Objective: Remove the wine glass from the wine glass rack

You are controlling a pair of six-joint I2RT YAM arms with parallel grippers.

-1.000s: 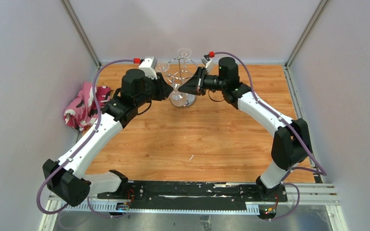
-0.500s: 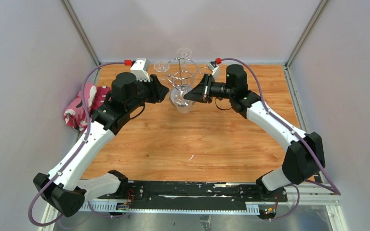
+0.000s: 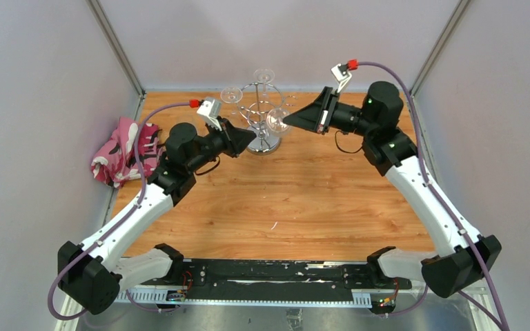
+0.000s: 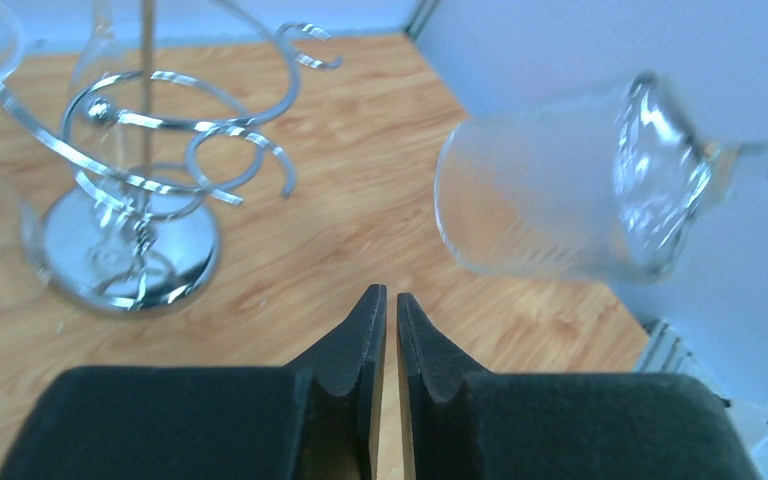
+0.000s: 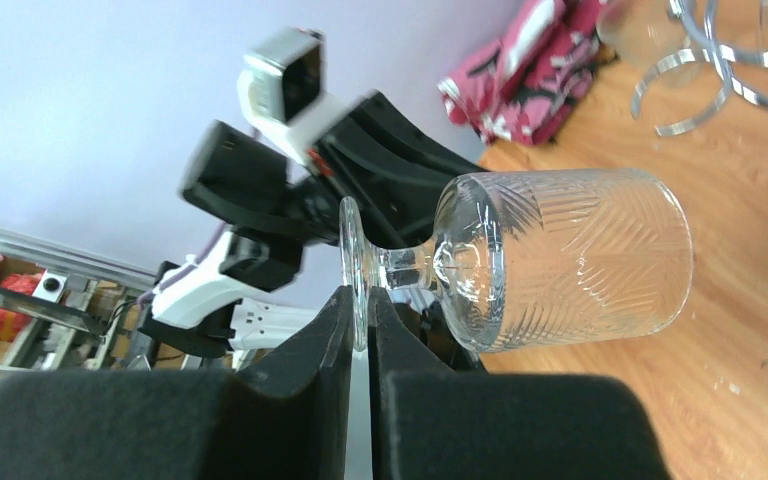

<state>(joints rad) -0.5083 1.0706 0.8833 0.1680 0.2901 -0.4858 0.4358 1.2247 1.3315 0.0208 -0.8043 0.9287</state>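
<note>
Glass [image 5: 570,255] off the rack [image 3: 262,114], held by the right gripper [image 5: 360,300].
Nearest, the left gripper [image 4: 391,300] hangs well above the counter [image 3: 283,200] just beside the rack's base, fingers together on nothing. Beyond it, the right gripper is clamped on the glass's foot; the glass lies sideways in the air, bowl toward the rack, near its rings but apart. The retreat probably wants a level pull away from the wire and the other glasses [image 3: 231,94], with a firm pinch on that thin foot.
</note>
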